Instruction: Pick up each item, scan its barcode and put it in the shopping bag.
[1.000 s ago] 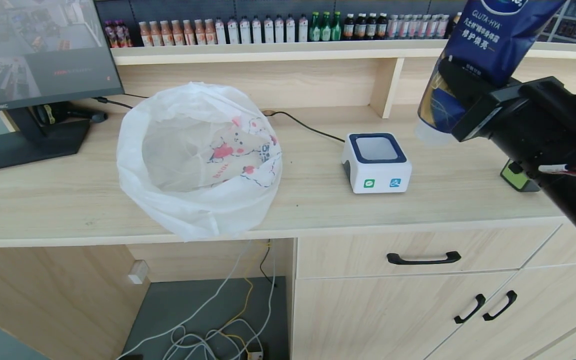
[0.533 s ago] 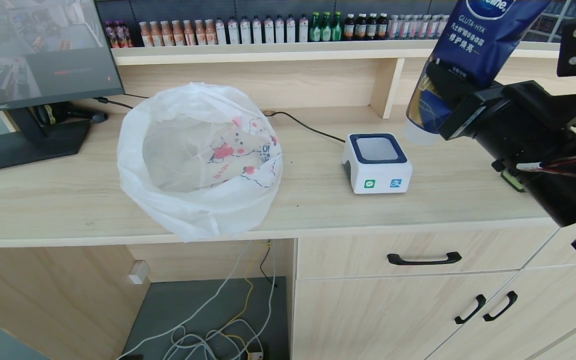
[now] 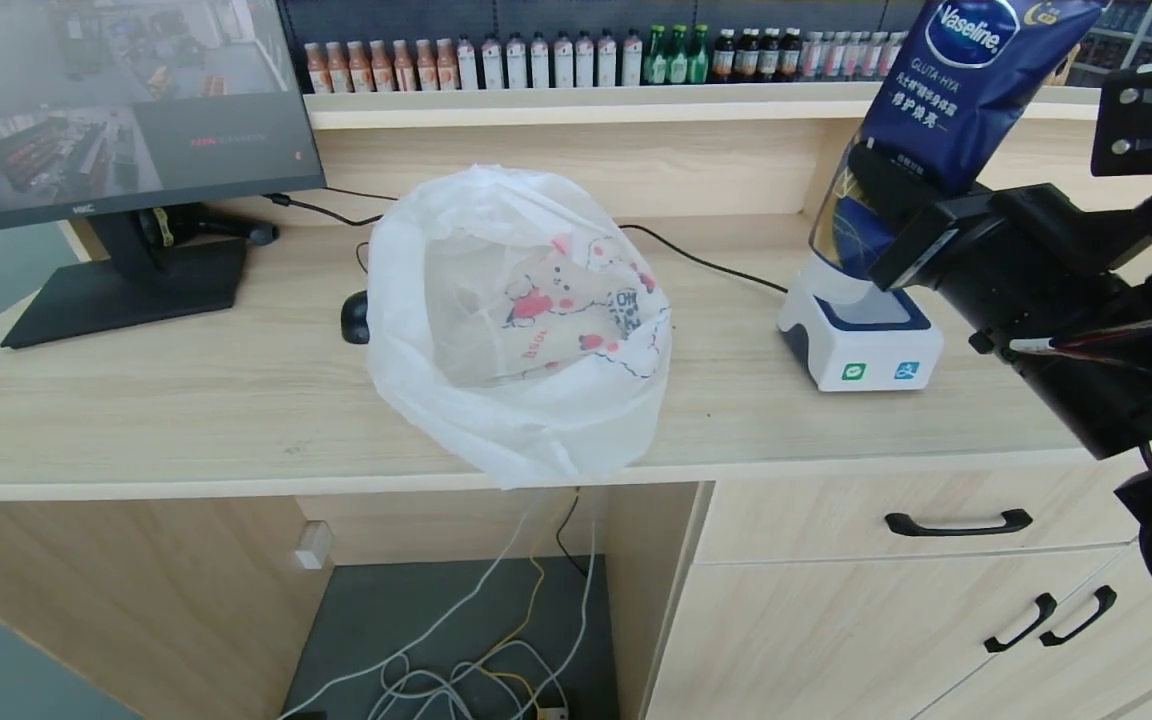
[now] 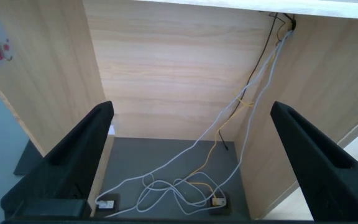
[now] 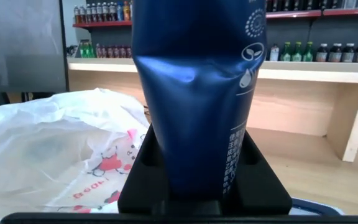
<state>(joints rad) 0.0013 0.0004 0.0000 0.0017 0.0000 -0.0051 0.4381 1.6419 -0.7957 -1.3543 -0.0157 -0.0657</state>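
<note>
Clamping the blue lotion tube (image 3: pixel 946 100), the right gripper (image 3: pixel 901 212) is carrying it cap-down past the barcode scanner (image 3: pixel 861 352) toward the shopping bag.

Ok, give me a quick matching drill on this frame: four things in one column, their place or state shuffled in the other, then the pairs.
1. blue tube
2. scanner
3. shopping bag
4. left claw

A. open, facing the gap under the counter
B. on the counter, a printed pattern on it
C. gripped in the right claw
D. white box on the counter, right of the bag

Pairs: 1-C, 2-D, 3-B, 4-A
</note>
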